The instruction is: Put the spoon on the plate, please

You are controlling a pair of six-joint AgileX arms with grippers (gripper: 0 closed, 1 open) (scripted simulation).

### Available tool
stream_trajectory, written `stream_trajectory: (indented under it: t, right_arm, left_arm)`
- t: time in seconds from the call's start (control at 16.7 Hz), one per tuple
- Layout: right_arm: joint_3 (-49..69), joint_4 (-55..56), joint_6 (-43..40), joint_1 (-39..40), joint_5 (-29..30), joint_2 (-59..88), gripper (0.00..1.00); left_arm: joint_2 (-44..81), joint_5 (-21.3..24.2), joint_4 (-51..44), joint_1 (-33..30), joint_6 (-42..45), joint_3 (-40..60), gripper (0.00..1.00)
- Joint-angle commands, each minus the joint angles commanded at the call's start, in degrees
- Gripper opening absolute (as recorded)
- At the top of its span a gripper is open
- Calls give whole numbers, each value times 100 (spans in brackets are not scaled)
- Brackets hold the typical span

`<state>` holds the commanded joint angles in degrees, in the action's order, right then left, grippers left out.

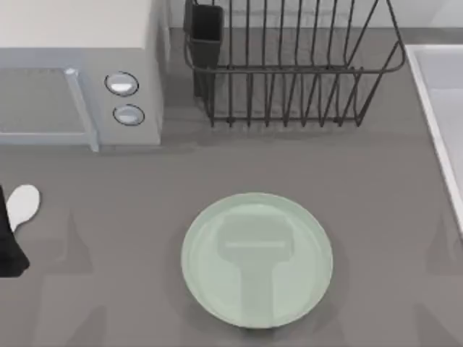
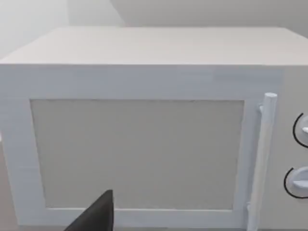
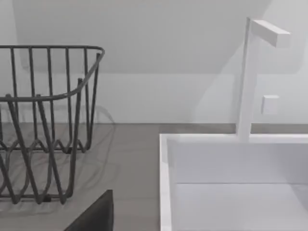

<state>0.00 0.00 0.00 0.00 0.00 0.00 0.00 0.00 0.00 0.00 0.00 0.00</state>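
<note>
While beside spoon point(image 1: 22, 205), left hand point(image 1: 10, 249) at table's left edge

At the table's far left edge, just beside the white spoon point(image 1: 23, 204), a piece of my left arm point(image 1: 10, 242) shows as a flat matte-black block with angular, faceted edges, bare of cables, screws or markings. In the left wrist view a dark charcoal wedge of the left gripper point(image 2: 96, 216) rises to a blunt corner, smooth and unmarked. The right gripper point(image 3: 94, 215) shows the same dark grey wedge, one face slightly lighter than the other.
</note>
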Motion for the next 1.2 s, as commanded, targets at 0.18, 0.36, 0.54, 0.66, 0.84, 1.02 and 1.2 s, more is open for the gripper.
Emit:
stream_trajectory:
  t: [0.18, 0.36, 0.54, 0.66, 0.84, 1.02, 1.2]
  right_arm:
    - [0, 0, 0, 0, 0, 0, 100]
    - [0, 0, 0, 0, 0, 0, 100]
    - [0, 0, 0, 0, 0, 0, 100]
    - [0, 0, 0, 0, 0, 0, 100]
    - [0, 0, 0, 0, 0, 0, 100]
    - [0, 0, 0, 0, 0, 0, 100]
    - [0, 0, 0, 0, 0, 0, 100]
  left_arm:
    - [66, -1, -57, 6, 11, 59, 100]
    - [616, -1, -506, 47, 102, 525, 100]
    - [1711, 7, -1280, 106, 259, 1320, 100]
    - [2736, 14, -1915, 155, 384, 1956, 100]
    - [4494, 19, -2950, 242, 583, 2971, 100]
    - [6146, 18, -3966, 336, 779, 3972, 100]
    - [7466, 10, -4844, 424, 954, 4883, 100]
